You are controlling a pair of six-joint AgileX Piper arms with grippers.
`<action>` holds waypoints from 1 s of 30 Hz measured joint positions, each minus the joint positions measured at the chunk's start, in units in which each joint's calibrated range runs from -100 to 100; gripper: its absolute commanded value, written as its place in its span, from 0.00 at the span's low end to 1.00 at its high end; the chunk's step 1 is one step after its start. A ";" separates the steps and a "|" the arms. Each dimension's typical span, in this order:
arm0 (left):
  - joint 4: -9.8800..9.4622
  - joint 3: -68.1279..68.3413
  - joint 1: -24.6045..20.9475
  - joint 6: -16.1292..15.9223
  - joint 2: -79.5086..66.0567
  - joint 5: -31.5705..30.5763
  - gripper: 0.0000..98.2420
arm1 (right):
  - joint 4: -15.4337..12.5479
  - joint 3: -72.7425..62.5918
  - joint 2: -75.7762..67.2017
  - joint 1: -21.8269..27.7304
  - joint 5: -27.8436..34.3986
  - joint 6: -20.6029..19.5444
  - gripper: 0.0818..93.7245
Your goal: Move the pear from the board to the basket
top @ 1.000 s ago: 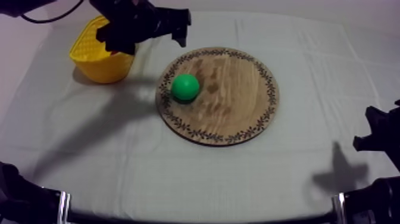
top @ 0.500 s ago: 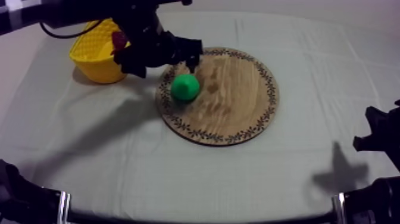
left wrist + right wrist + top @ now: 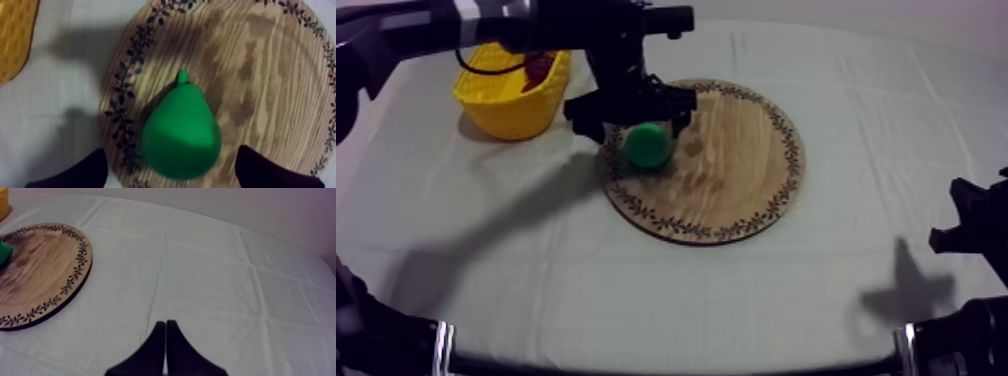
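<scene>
The pear lies on its side on the wooden board, on the part of the board nearest the basket and just inside the patterned rim. In the left wrist view the pear shows its small stalk pointing away from the pincer, with its broad end toward it; the board spreads out around the fruit.

The left pincer hangs right over the pear, its arm reaching in from the upper left across the basket. It is wide open and holds nothing; its two black fingers stand one at each side of the pear's broad end, with a strip of wood showing between each finger and the green skin, so they do not touch it.

The yellow basket stands on the tabletop beside the board, close to its rim but apart from it; a small red fruit sits inside the basket.

The right pincer is held up at its own side above the tabletop, well apart from the board; its fingers lie pressed together in a narrow wedge with nothing between them. From there the board lies at the left on the grey-white cloth, with a sliver of the pear on it.
</scene>
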 measured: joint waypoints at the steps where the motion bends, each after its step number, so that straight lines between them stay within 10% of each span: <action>1: 0.00 -0.72 -0.05 -0.08 0.83 0.26 0.98 | 0.00 0.00 0.00 0.00 0.00 0.00 0.00; 21: 3.30 -11.59 -1.16 -3.16 12.95 7.77 0.98 | 0.00 0.00 0.00 0.00 0.00 0.00 0.00; 30: 3.68 -12.52 -1.19 -4.31 13.01 8.03 0.75 | 0.00 0.00 0.00 0.00 0.01 0.00 0.00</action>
